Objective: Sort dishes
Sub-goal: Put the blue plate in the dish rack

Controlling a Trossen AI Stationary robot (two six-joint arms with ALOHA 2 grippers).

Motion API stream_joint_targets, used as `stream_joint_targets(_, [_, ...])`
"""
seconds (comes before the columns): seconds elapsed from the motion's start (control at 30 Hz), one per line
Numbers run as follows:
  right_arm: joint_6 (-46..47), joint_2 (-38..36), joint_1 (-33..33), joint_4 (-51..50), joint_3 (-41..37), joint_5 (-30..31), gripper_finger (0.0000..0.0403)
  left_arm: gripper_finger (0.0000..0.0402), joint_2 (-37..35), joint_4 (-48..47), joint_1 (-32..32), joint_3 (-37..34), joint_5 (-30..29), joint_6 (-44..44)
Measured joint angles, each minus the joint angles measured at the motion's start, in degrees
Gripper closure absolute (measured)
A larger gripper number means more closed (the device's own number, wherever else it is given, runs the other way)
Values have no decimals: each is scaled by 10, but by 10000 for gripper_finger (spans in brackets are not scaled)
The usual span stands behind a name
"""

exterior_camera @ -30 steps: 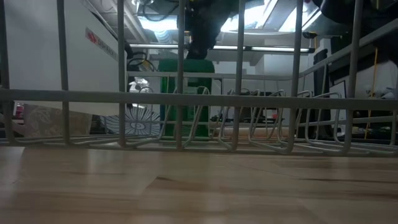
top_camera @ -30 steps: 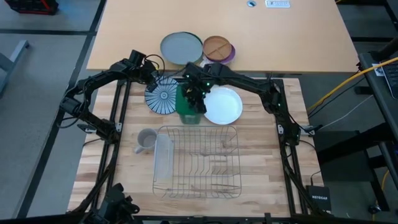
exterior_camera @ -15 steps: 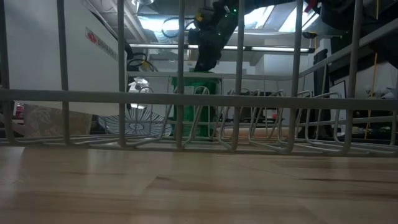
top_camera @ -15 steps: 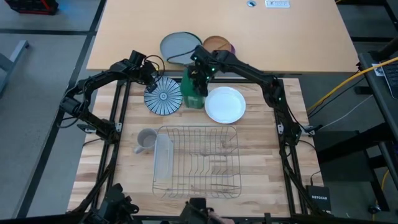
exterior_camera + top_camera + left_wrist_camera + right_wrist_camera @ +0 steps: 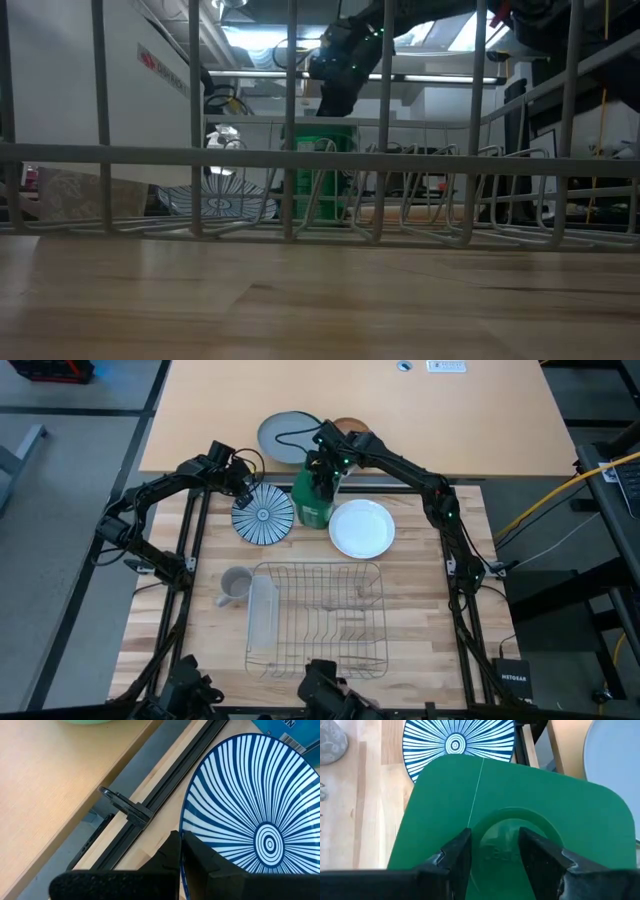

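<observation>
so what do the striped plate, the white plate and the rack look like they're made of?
Striped plate: likely glazed ceramic; crisp blue-and-white radial lines with a slight sheen in the left wrist view.
White plate: probably glazed ceramic, though melamine is possible; plain, smooth, raised rim.
Rack: metal wire, light grey, possibly coated; thin bent rods, and the table shows through them.

You can't see the purple plate — the right arm (image 5: pixel 385 460) covers it. The brown plate (image 5: pixel 350 428) shows only a sliver. Low view: rack wires (image 5: pixel 290 120) cross the striped plate (image 5: pixel 215 200).
</observation>
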Motion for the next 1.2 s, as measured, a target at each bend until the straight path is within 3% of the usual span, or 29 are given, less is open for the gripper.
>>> stream_joint_targets(0.37, [-29,-19,15,24,17,30,237,401,0,-15,-1,0,0,0])
stream_joint_targets(0.83, [-33,-20,89,26,16,-32,237,401,0,-33,-1,0,0,0])
stream_joint_targets(1.2, [-95,-13,109,23,-69,-21,237,401,0,-61,-1,-4,3,-11])
